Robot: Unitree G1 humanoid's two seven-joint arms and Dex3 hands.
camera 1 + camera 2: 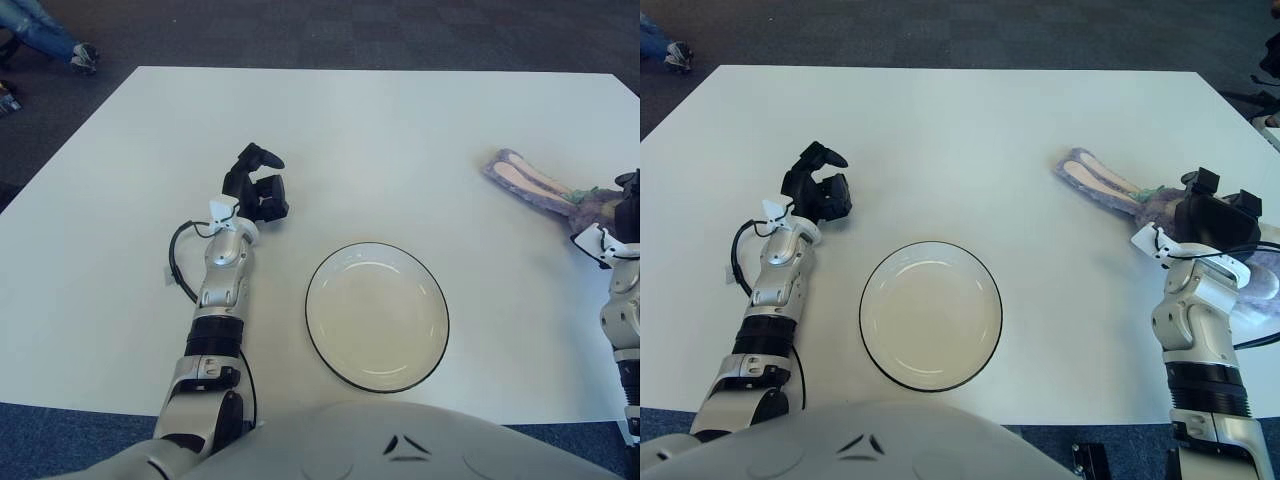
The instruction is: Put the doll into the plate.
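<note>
Purple bunny doll (1120, 190) lies on the white table (970, 130) under my right hand (1212, 218), whose fingers curl down onto its body. Black-rimmed plate (930, 314) sits well to that hand's left. My left hand (818, 190), loosely curled, holds nothing beyond it.

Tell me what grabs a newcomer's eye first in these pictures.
The white plate with its dark rim sits bare at the table's near middle. Far to the right lies the purple bunny doll, long ears pointing toward the centre, with the right hand over its body. The left hand shows left of the plate, holding nothing.
</note>
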